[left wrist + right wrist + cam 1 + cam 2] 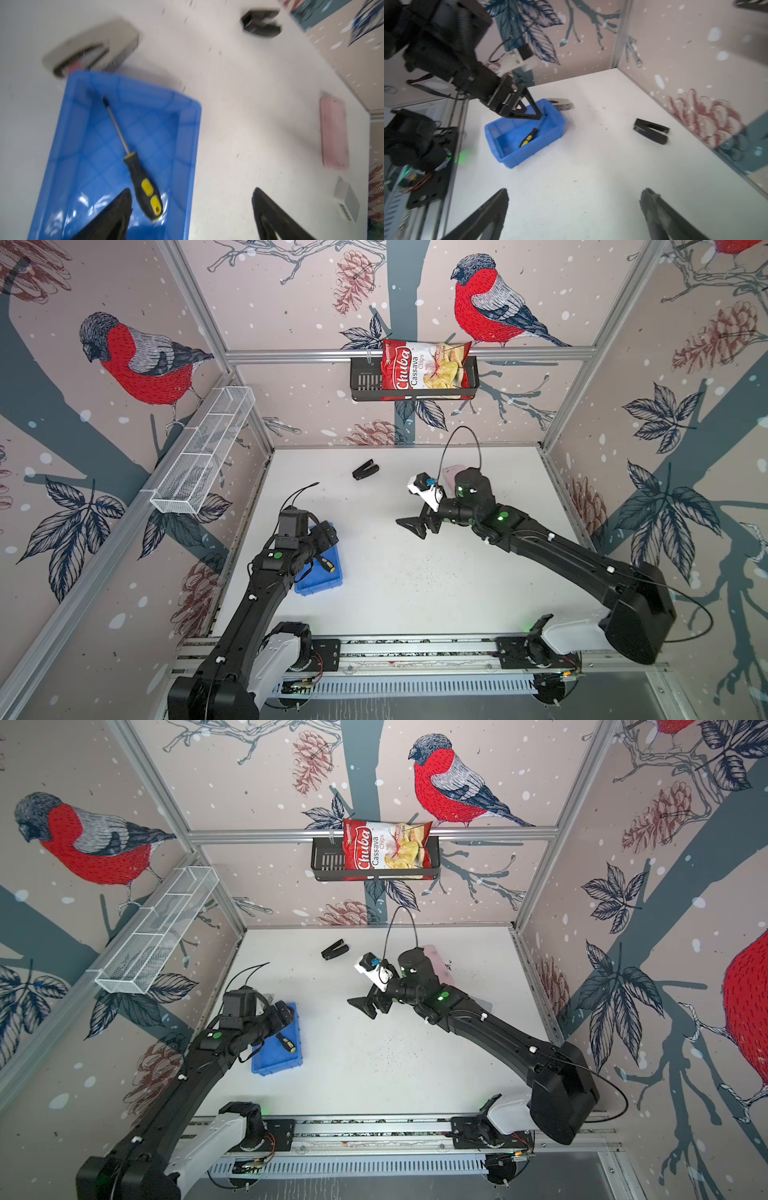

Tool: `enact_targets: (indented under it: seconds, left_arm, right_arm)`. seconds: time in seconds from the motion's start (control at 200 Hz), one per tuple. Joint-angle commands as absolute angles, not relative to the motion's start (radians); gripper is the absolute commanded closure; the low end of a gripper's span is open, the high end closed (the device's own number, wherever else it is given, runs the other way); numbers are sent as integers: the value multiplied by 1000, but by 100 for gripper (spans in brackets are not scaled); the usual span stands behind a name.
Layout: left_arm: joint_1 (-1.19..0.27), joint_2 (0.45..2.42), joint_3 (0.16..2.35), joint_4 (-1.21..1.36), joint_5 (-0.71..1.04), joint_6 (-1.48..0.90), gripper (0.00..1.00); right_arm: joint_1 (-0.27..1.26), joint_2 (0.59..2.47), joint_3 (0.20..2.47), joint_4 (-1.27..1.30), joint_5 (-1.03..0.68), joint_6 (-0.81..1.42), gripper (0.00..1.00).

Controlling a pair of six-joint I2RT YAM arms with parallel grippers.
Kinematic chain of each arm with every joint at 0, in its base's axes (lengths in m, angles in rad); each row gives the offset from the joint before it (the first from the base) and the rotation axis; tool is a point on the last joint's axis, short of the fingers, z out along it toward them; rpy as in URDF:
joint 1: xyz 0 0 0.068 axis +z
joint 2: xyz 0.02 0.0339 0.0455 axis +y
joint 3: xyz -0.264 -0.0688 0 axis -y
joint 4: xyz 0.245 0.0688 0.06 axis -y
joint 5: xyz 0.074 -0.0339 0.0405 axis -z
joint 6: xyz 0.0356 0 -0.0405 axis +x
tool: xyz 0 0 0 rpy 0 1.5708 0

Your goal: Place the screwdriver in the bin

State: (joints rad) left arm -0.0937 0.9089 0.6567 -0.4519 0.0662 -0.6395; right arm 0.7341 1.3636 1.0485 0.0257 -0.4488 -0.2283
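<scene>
Overhead, the left arm (257, 597) partly hides the screwdriver (327, 566) and bin (326, 587).

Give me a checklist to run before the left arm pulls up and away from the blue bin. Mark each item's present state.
1. Screwdriver lies wholly inside the bin: ok.
2. Left gripper is open and not gripping the screwdriver: ok.
3. Left gripper's finger is clear of the screwdriver handle: cannot tell; they look close in the left wrist view.
4. Bin sits flat on the table: ok.
5. Right gripper is open and empty, over bare table away from the bin: ok.
6. Stapler lies apart from the bin: ok.
</scene>
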Motion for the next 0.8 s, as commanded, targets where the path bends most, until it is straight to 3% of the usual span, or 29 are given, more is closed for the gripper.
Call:
enact_targets:
  seconds: [0.0, 0.17, 0.505, 0.791]
  left_arm:
    - [-92, 902, 676, -236, -20, -581, 4]
    - [-92, 929, 679, -32, -79, -442, 4]
    - [-91, 903, 489, 401, -138, -71, 4]
    - [-89, 1006, 297, 697, -179, 59, 3]
  right_arm:
    - [672, 1320, 990, 181, -404, -142, 0]
    - [553, 1258, 880, 324, -316, -54, 0]
    - [338, 1100, 593, 621, 50, 54, 0]
    - [227, 1139, 374, 798, 304, 50, 0]
